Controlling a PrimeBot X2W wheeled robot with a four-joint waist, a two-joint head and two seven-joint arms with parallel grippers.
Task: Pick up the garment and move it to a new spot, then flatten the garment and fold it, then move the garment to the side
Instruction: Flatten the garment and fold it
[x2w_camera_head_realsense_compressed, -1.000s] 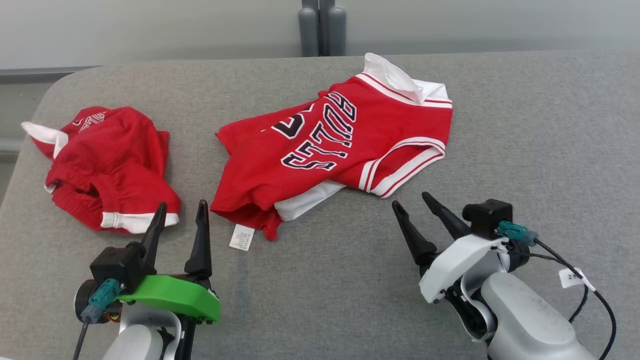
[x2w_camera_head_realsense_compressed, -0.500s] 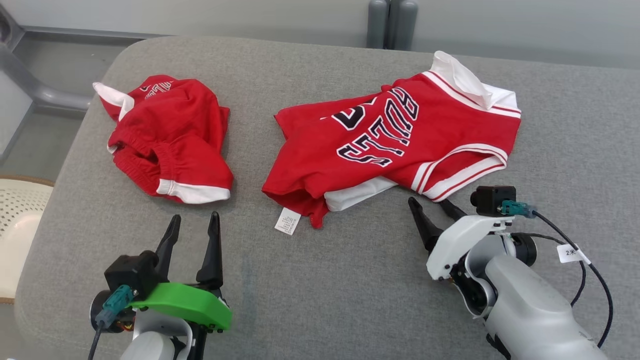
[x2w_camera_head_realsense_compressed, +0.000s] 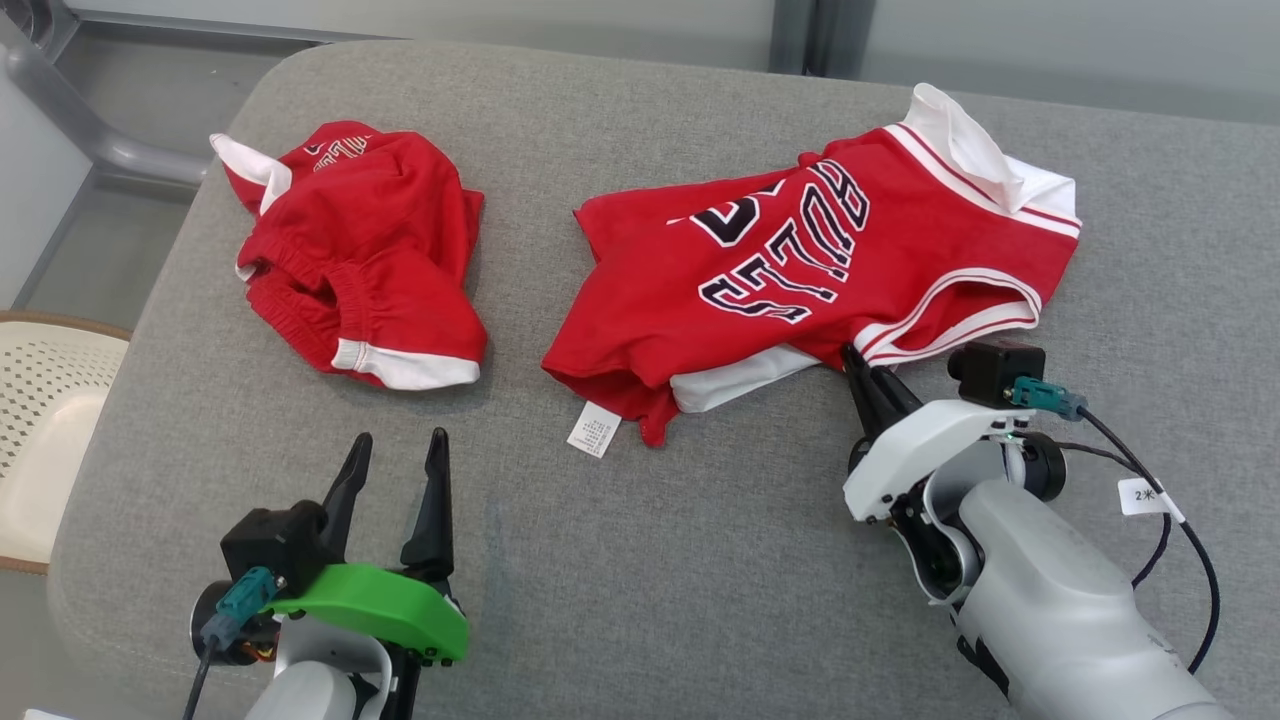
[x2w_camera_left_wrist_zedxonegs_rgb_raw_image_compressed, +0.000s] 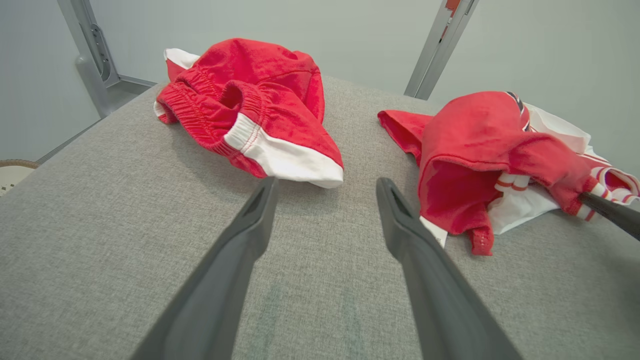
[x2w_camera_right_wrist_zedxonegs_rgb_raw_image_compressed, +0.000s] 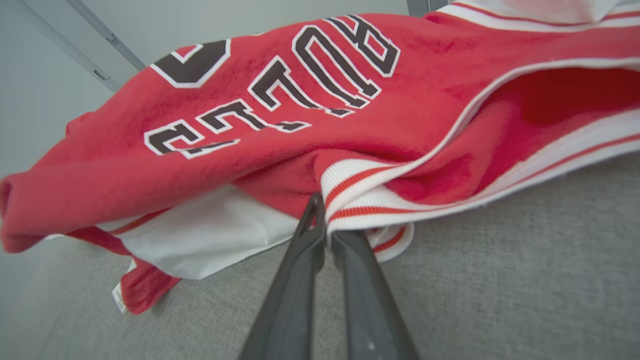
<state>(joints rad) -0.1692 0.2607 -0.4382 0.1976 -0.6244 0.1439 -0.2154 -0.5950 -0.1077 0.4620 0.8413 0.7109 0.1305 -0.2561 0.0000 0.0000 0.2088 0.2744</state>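
The Bulls jersey (x2w_camera_head_realsense_compressed: 800, 270) is clamped at its 5 o'clock striped trim (x2w_camera_right_wrist_zedxonegs_rgb_raw_image_compressed: 365, 197) by the right gripper (x2w_camera_head_realsense_compressed: 862, 368), seemingly for lifting; the left gripper (x2w_camera_head_realsense_compressed: 398, 465) is held idle, jaws apart.

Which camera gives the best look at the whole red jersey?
The head view: the jersey lies whole there, lettering and trim. The right wrist view crops it close; the left wrist view sees its bunched end.

care label (x2w_camera_head_realsense_compressed: 594, 437) print too small to read, one fingertip of right gripper (x2w_camera_right_wrist_zedxonegs_rgb_raw_image_compressed: 323, 217) hidden under jersey (x2w_camera_right_wrist_zedxonegs_rgb_raw_image_compressed: 280, 125) trim
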